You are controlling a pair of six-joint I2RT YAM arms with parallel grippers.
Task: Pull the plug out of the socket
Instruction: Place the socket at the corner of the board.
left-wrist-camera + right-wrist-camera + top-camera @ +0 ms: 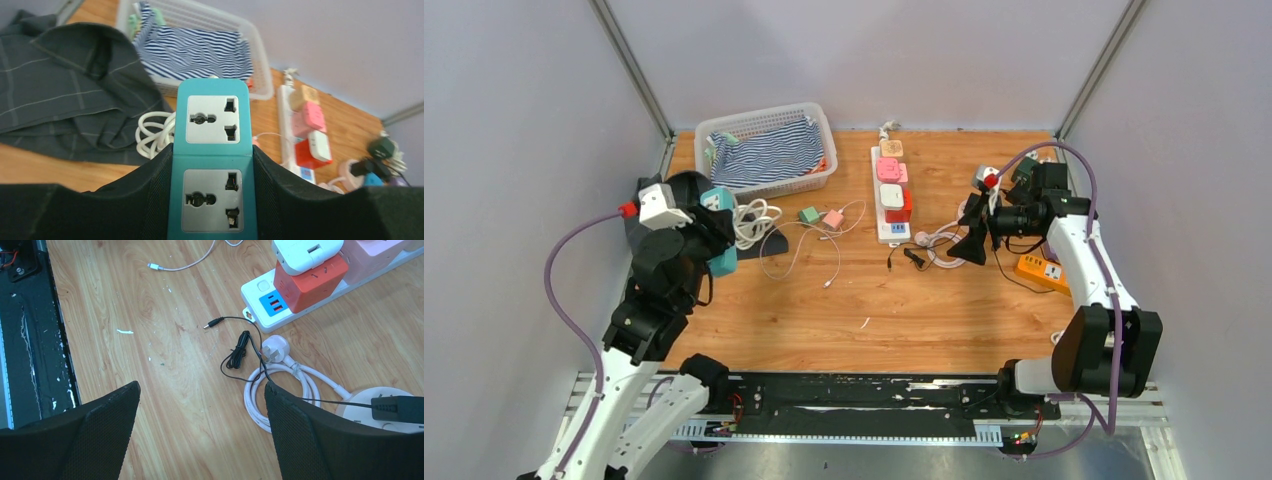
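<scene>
The teal socket strip (pixel 212 150) sits lengthwise between the fingers of the left pincer (pixel 212 205), held above the bench (pixel 50 170) just in front of the white basket (pixel 260 87). Its two grey universal outlets, one beyond the other, show open holes.
</scene>
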